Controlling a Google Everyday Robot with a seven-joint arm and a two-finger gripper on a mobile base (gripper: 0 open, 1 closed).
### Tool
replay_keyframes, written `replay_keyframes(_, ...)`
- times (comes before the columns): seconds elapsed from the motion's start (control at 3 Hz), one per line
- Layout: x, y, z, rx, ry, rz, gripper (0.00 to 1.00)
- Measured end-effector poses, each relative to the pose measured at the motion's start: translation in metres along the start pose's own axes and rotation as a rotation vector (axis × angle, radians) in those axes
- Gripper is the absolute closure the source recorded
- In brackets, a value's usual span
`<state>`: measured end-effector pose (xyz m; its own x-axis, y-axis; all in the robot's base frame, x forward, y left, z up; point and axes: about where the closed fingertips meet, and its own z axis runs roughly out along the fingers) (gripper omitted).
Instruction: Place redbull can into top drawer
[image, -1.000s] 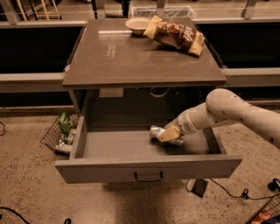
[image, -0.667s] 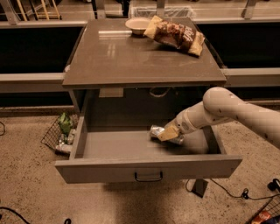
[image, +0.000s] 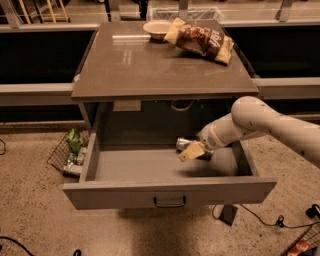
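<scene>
Most of the redbull can (image: 183, 144) is hidden behind my gripper (image: 192, 150). Only its silver left end shows, and I can make out no label or blue on it. My arm (image: 260, 122) comes in from the right and is cut off by the right edge of the view. It also covers the right far corner of the top drawer (image: 170, 192). The space under the tabletop (image: 150, 70) is dark and hard to read.

The top drawer is pulled out toward the near side, with its dark handle (image: 170, 202) at the middle of the front panel. Inside it are only the can and my gripper, toward the right and far part. A shadow lies on the drawer floor just near of them. My jaws are open at the can, with one tan finger across its near side.

The can lies on its side, long axis running roughly left to right, visible end pointing left.

On the tabletop's far edge, a pale bowl (image: 157, 27) touches a brown-and-yellow chip bag (image: 200, 40) to its right. A wire basket (image: 67, 157) on the floor at the left holds green and pale items I cannot identify.
</scene>
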<state>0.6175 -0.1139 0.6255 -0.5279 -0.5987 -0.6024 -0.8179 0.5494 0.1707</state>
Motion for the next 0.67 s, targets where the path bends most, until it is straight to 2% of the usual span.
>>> replay_keyframes(0.33,-0.023,0.005,-0.018,0.003,-0.051,-0.054,0.0)
replay_keyframes(0.67,-0.059,0.02,-0.054,-0.002,-0.117,-0.142,0.0)
